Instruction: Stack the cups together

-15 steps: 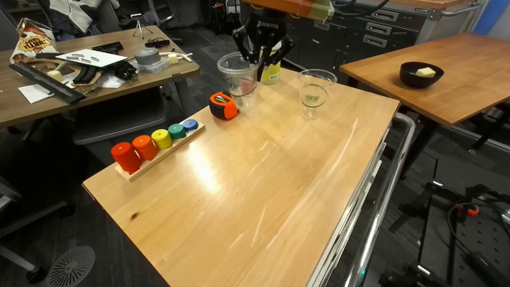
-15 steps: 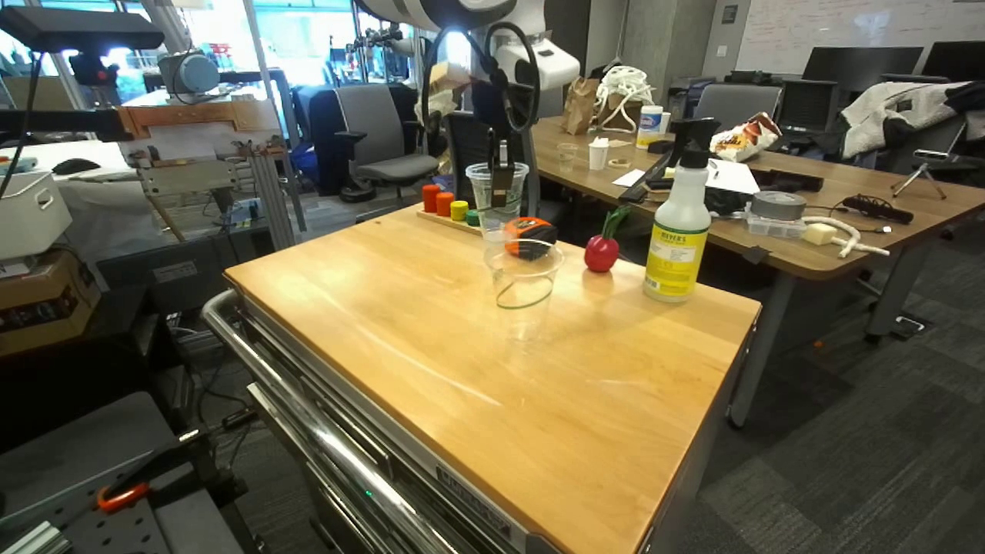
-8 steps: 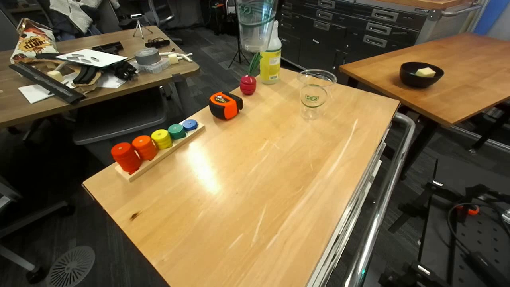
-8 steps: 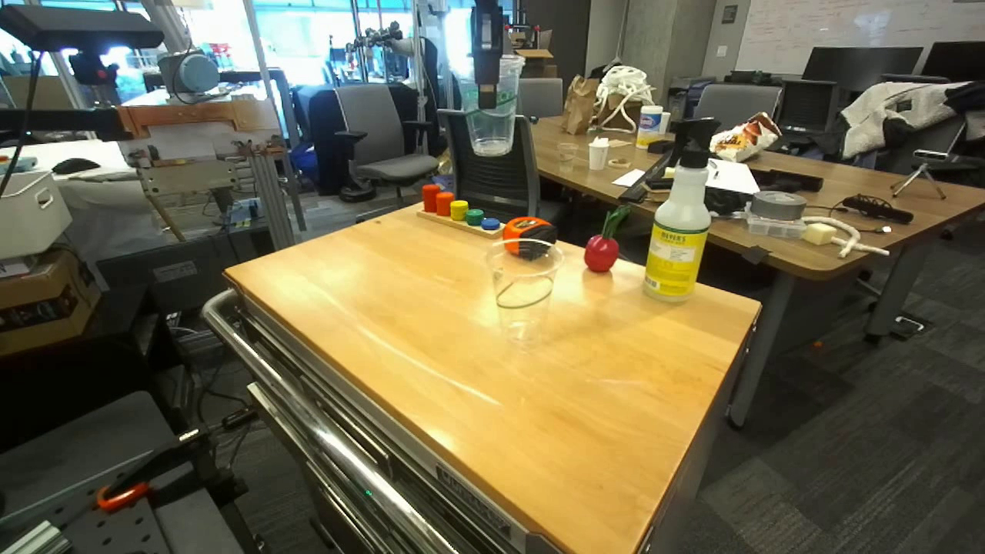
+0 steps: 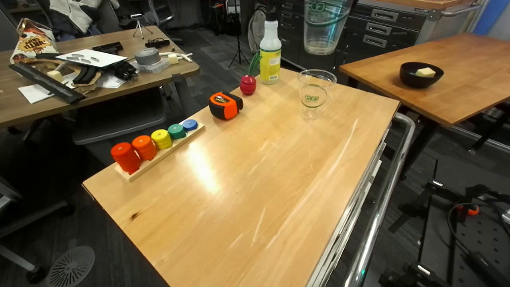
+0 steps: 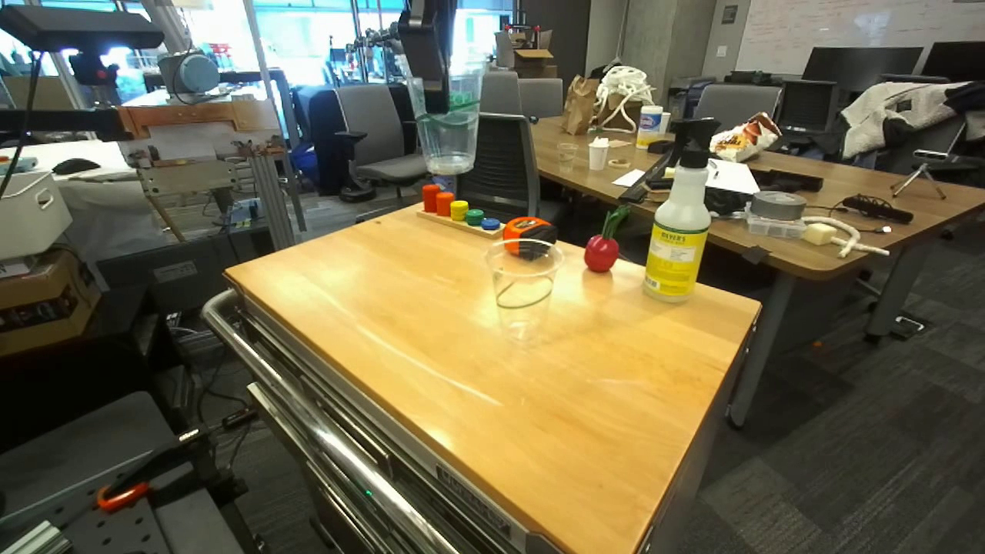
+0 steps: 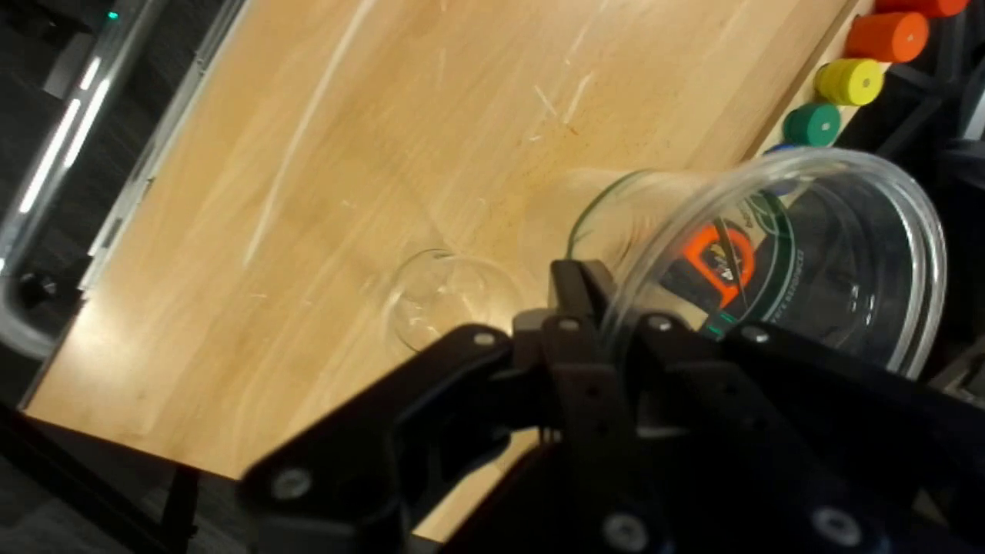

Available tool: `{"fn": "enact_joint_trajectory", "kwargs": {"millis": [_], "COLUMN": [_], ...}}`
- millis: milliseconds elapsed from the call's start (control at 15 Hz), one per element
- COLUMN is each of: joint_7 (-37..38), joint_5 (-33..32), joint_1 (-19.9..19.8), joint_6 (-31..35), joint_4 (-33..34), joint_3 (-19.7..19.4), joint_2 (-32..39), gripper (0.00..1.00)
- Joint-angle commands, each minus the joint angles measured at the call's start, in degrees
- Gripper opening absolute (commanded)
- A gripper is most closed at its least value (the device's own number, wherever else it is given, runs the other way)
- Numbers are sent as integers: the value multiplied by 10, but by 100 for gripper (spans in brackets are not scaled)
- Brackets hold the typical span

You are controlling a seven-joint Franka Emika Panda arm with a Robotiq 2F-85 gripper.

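- On the upper wall of a tapering clear plastic tumbler (image 6: 454, 135) with a green printed band, my claw (image 7: 586, 288) is clenched; the cup hangs in the air, raised off the pale wooden surface (image 5: 223, 219).
- Mouth up, narrow base down, it has its long axis near vertical, perhaps leaning slightly. The rim looks doubled in the wrist view, so two may be nested; I cannot be sure.
- Lower and apart, a second clear plastic tumbler (image 6: 525, 288) stands upright on the surface, mouth up.
- Next, I judge, I must centre my cup over that one and lower. Off-centre, its base could catch the rim and tip the light cup; see-through walls make that edge hard to place.
- Pinched at one side only, mine could pivot on contact; letting go too high would drop it askew.
- Farther out stand an orange-and-black tape measure (image 5: 225, 105), a round red toy (image 5: 248, 85) with green leaves and a white spray bottle (image 5: 271, 59) with a yellow label; a low sideways swing could knock them.
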Motion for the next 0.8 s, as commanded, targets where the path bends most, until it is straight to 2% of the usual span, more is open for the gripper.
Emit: {"fn": "enact_joint_trajectory", "kwargs": {"millis": [0,133,467,733], "joint_7": [26,19,2,9], "joint_5": [-36,-53,-32,-40], "joint_1": [-33,-41,-37,-40], "joint_6": [-3,17,95,147], "joint_4": [-50,-62,-67,-62], "joint_3": [6,6,-1,1], "joint_2": [-26,-16,12,32], "gripper": [2,2,2,2]}}
